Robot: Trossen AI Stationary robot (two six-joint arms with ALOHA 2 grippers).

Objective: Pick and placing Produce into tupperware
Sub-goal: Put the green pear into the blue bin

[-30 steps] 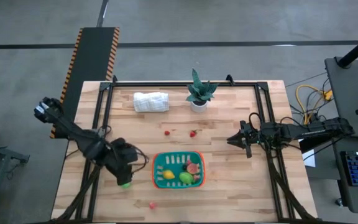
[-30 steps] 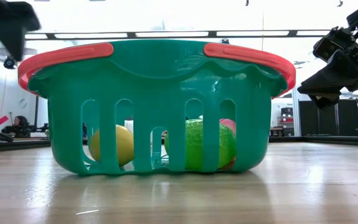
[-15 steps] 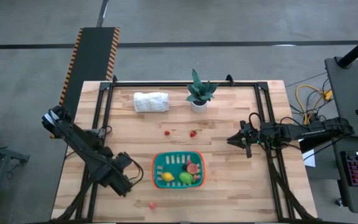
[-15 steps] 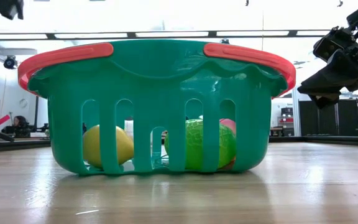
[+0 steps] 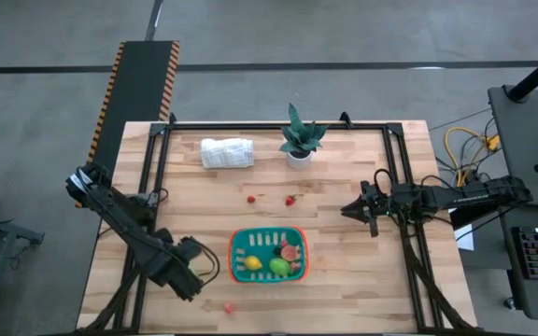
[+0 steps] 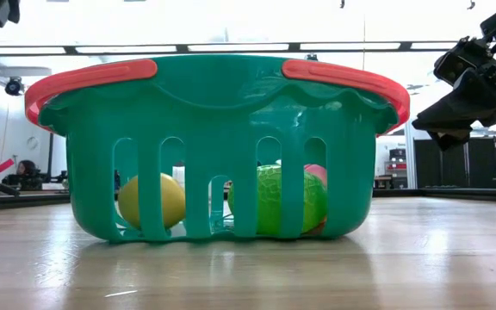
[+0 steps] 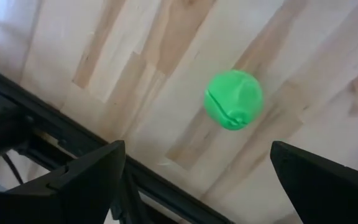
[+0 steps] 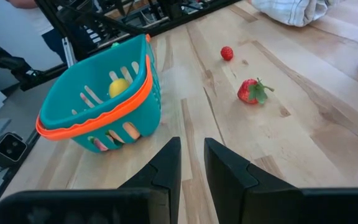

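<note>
The teal tupperware basket with an orange-red rim [image 5: 269,233] stands at the table's near middle. It holds a yellow piece [image 5: 252,263], a green piece [image 5: 278,267] and a pink-red piece [image 5: 290,251]. My left gripper [image 5: 187,280] is open to the left of the basket. It hovers over a small green ball [image 7: 233,99] that lies on the wood ahead of the fingertips; in the high view the gripper hides this ball. My right gripper [image 5: 353,210] is shut and empty, to the right of the basket. A strawberry [image 5: 290,200], a small red piece [image 5: 250,198] and another red piece [image 5: 228,306] lie loose on the table.
A rolled white cloth [image 5: 227,152] and a potted green plant [image 5: 299,140] stand at the far side. A black frame rail [image 7: 61,155] runs along the table's left edge, close to my left gripper. Bare wood lies between the basket and my right gripper.
My left gripper has gone toward the table's near edge and now stands over the green ball, which showed beside it in the high view a second ago. In the low view it has almost left the picture at the top left.
</note>
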